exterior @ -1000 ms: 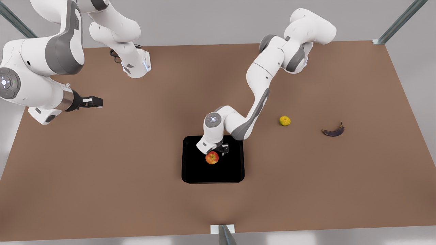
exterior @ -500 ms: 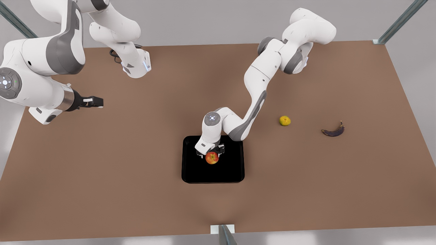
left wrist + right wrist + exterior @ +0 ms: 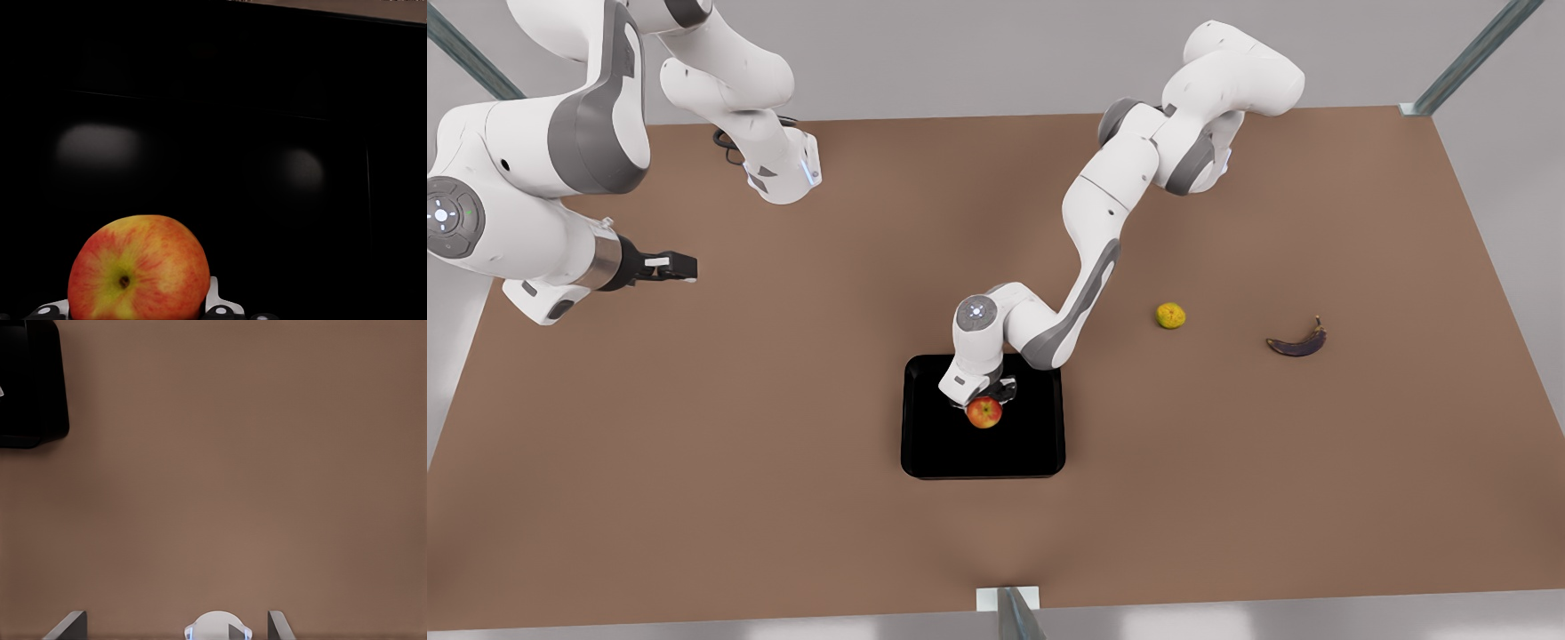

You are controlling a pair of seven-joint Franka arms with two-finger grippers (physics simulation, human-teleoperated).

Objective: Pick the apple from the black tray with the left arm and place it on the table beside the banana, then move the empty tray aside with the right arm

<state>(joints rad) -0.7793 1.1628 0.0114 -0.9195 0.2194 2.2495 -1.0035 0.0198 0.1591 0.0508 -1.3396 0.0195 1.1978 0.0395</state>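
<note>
The red-orange apple (image 3: pixel 984 413) (image 3: pixel 137 267) lies near the middle of the glossy black tray (image 3: pixel 1032 444) (image 3: pixel 267 100). My left gripper (image 3: pixel 983 396) comes down on it from above and is shut on the apple; its white-trimmed fingers (image 3: pixel 215 300) press both sides of the fruit. The dark purple-brown banana (image 3: pixel 1296 344) rests on the brown table (image 3: pixel 783 400) at the front view's right. My right gripper (image 3: pixel 680 265) waits above the table at the front view's left, open with nothing in it. A corner of the tray (image 3: pixel 27 387) appears in the right wrist view.
A small yellow-green lumpy fruit (image 3: pixel 1170 315) sits on the table between the tray and the banana. The left arm's elbow reaches over the tray's far edge. Bare tabletop surrounds the tray on its other sides.
My left gripper slid from beside the apple to right over it and shut on it. The apple shifted slightly toward the front view's right. The right arm has stayed still.
</note>
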